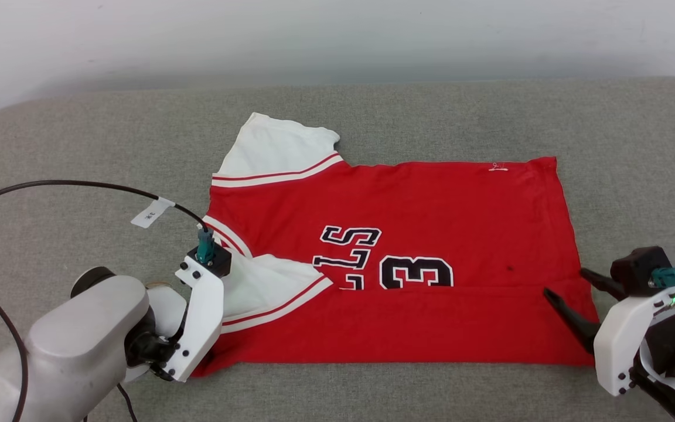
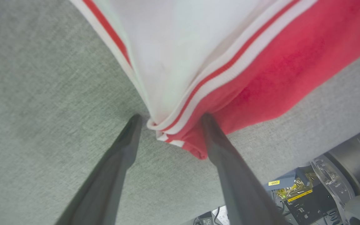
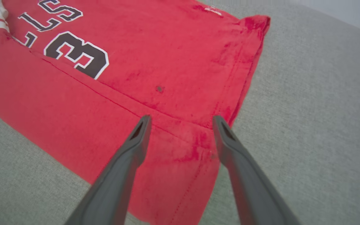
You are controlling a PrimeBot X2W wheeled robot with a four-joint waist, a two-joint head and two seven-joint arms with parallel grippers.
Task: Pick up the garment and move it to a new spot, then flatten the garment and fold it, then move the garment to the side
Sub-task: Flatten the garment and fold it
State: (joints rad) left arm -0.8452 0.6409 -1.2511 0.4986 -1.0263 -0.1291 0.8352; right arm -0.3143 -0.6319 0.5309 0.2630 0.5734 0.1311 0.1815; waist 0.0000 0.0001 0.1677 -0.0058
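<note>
Found garment [image 1: 408, 217] spread on grey cushion [image 1: 79, 146], sleeves to the left, hem to the right, near long edge folded up over the black print. Saw left gripper [image 2: 171, 117] at near white sleeve [image 1: 261, 281], fingers wide apart, straddling its striped corner, nothing pinched. Saw right gripper [image 3: 181, 118] at hem corner, fingers likewise wide apart over folded strip, nothing clamped.

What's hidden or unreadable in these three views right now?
Garment print: head view, lower part hidden under the folded-up near flap; full wording unknown.
Cable tag: head view, writing too small.
Left tool: head view, fingers hidden behind its own white wrist; left wrist view, contact with cloth unclear.
</note>
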